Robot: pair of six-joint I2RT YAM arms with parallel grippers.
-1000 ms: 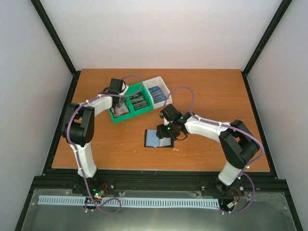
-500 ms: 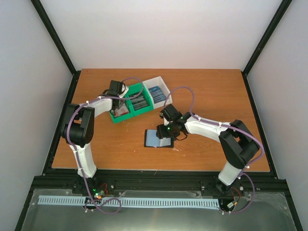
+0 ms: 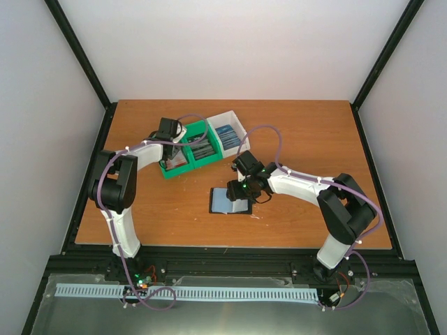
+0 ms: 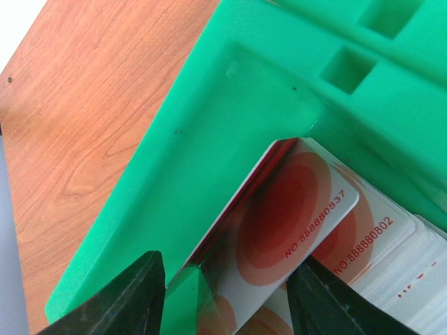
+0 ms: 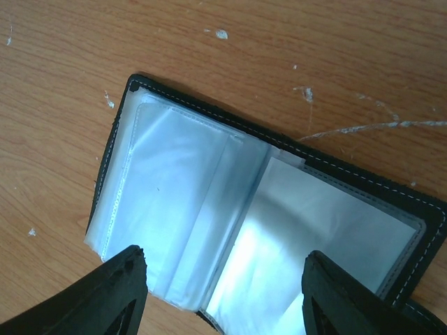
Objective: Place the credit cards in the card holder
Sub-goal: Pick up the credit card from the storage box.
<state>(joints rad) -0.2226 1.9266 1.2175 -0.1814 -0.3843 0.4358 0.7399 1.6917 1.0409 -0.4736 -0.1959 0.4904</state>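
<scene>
Judging from what shows, the task is barely begun: none of the credit cards (image 3: 202,149) has reached the card holder (image 3: 229,202). The holder lies spread open, inside up, on the tabletop (image 3: 314,139), a little toward 6 o'clock of its centre. In the right wrist view its clear sleeves (image 5: 174,209) look empty, with only pale glare on them and no card edge inside.

The cards sit in the three-compartment bin (image 3: 199,163), which stands at about 11 o'clock from the holder and apart from it. The red cards (image 3: 177,162) are in the green compartment at the bin's 8 o'clock end, dark ones are in the middle, and the blue cards (image 3: 225,134) are in the white compartment at the 2 o'clock end.

The left gripper (image 4: 223,279) is down in the red compartment. Its fingers (image 4: 122,300) stand apart on either side of the near end of the uppermost red card (image 4: 293,223), which appears raised at a tilt off the stack. They are not closed on it, so nothing is gripped. The right gripper (image 5: 223,276) hangs just above the open holder, over its 1 o'clock edge in the top view, with its fingers (image 5: 119,286) spread wide and holding nothing.

Nearly everything is left to do: closing on a card, lifting it from the bin, carrying it toward 5 o'clock to the holder, sliding it into a sleeve, then doing the same for the others.
</scene>
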